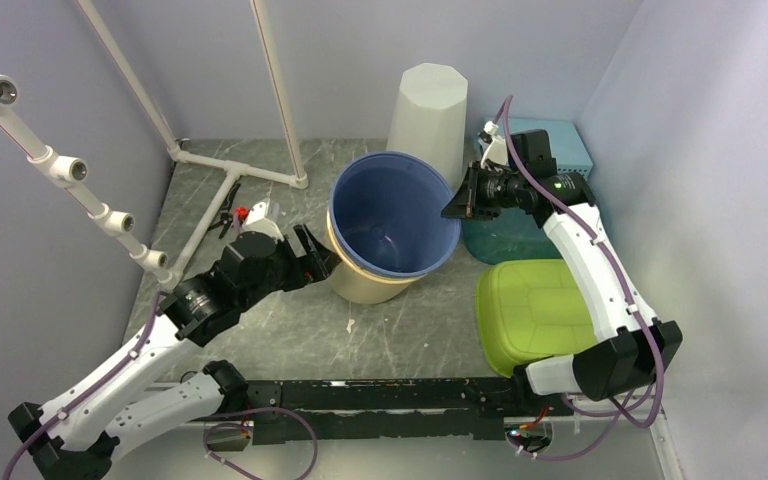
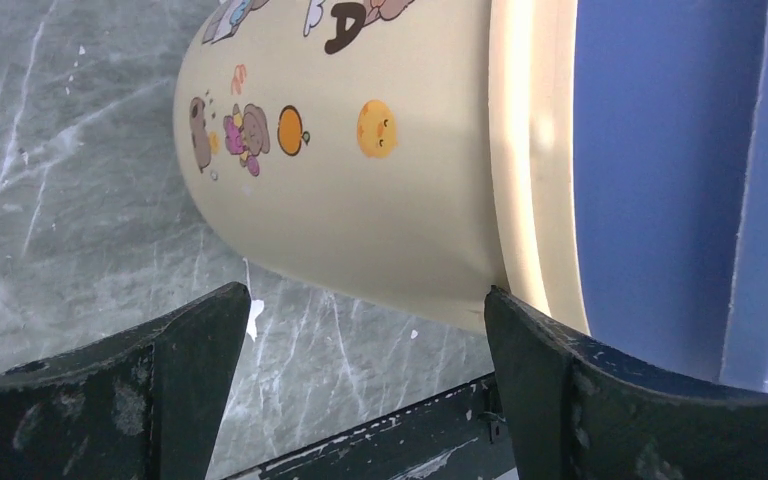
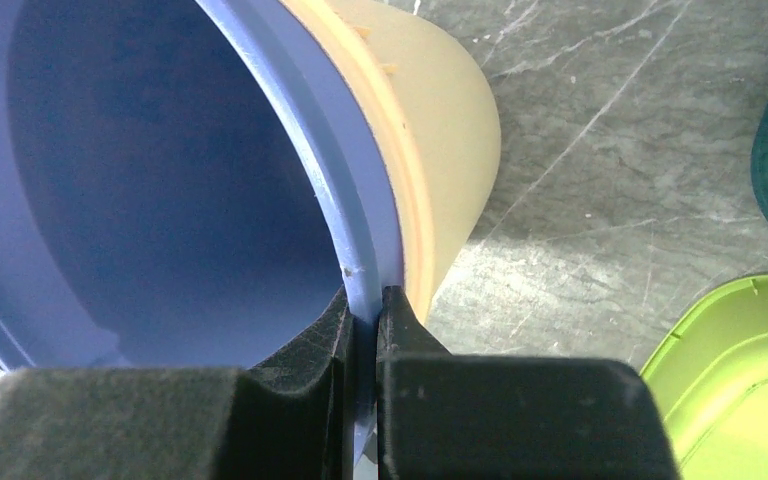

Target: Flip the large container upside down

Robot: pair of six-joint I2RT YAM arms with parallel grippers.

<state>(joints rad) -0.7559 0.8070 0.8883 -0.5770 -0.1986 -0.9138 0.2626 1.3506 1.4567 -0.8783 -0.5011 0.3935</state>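
A large blue bucket (image 1: 395, 205) sits nested inside a cream bucket (image 1: 365, 285) with cartoon stickers, mid-table, and the pair leans away from the near side. My right gripper (image 1: 453, 205) is shut on the blue bucket's right rim; in the right wrist view (image 3: 365, 300) the blue rim (image 3: 360, 220) is pinched between the fingers, with the cream wall (image 3: 450, 150) just outside. My left gripper (image 1: 322, 258) is open at the cream bucket's left side. In the left wrist view (image 2: 365, 293) its fingers straddle the cream wall (image 2: 360, 200) below the blue rim (image 2: 660, 180), not closed on it.
A tall white bin (image 1: 430, 105) stands behind the buckets. A teal container (image 1: 505, 240), a lime green tub (image 1: 535, 310) and a light blue box (image 1: 560, 140) crowd the right side. White pipe framing (image 1: 240, 170) and a small tool (image 1: 240, 215) lie at the left.
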